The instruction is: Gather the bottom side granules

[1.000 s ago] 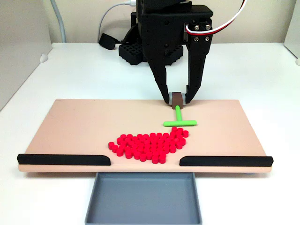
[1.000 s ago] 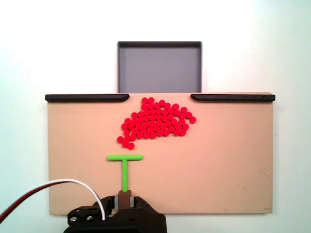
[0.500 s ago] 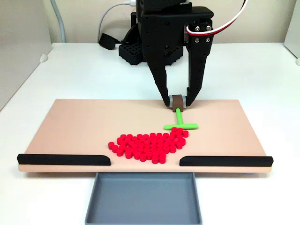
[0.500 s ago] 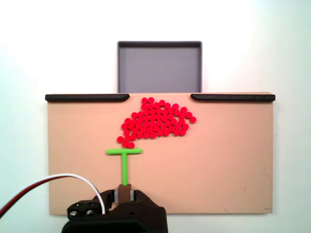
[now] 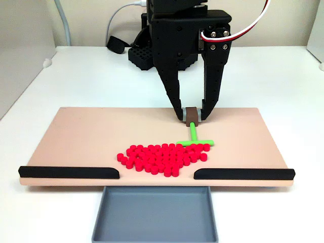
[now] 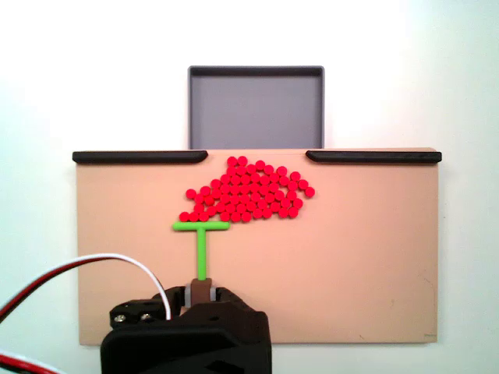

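Observation:
Bright red granules [image 5: 162,156] [image 6: 245,192] lie in one tight cluster on the tan board [image 5: 81,136] [image 6: 359,257], close to the gap between the two black rails. The green T-shaped pusher [image 5: 195,137] [image 6: 201,238] stands with its crossbar pressed against the cluster's edge that faces the arm. My black gripper [image 5: 191,116] [image 6: 201,293] is shut on the brown block at the end of the pusher's stem.
Black rails [image 5: 69,172] [image 5: 244,173] line the board's edge with a gap between them. A grey tray [image 5: 155,212] [image 6: 256,105] sits just beyond that gap. The arm's base and cables [image 5: 126,48] stand behind the board on the white table.
The gripper has pushed the green T toward the rails. Its crossbar reached the cluster and shoved the loose granules at that edge in against the rest.

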`<state>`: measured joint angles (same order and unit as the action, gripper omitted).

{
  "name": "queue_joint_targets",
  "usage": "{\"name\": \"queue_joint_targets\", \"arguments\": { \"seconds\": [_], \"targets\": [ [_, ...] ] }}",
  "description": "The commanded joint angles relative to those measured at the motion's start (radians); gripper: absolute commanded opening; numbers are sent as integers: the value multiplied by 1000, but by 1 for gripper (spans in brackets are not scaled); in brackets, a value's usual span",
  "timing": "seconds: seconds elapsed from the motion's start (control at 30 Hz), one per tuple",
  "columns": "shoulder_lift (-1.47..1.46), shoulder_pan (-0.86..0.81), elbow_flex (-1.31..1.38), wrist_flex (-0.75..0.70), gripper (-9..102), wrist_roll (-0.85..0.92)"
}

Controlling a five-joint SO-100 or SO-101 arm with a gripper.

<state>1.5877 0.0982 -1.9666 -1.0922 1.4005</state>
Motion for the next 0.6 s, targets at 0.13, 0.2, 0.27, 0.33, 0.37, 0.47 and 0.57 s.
{"name": "queue_joint_targets", "arguments": {
  "seconds": [0.13,0.2,0.27,0.33,0.37,0.47,0.57],
  "targets": [
    [-6,-8,2,-3,0,-6],
    [12,-9,2,-8,0,-14],
    [35,-9,2,-9,0,-20],
    [58,-8,2,-21,0,-21],
    [72,-5,2,-29,0,-23],
    [112,5,2,-52,0,-31],
    [155,11,2,-80,0,-32]
  ]
}}
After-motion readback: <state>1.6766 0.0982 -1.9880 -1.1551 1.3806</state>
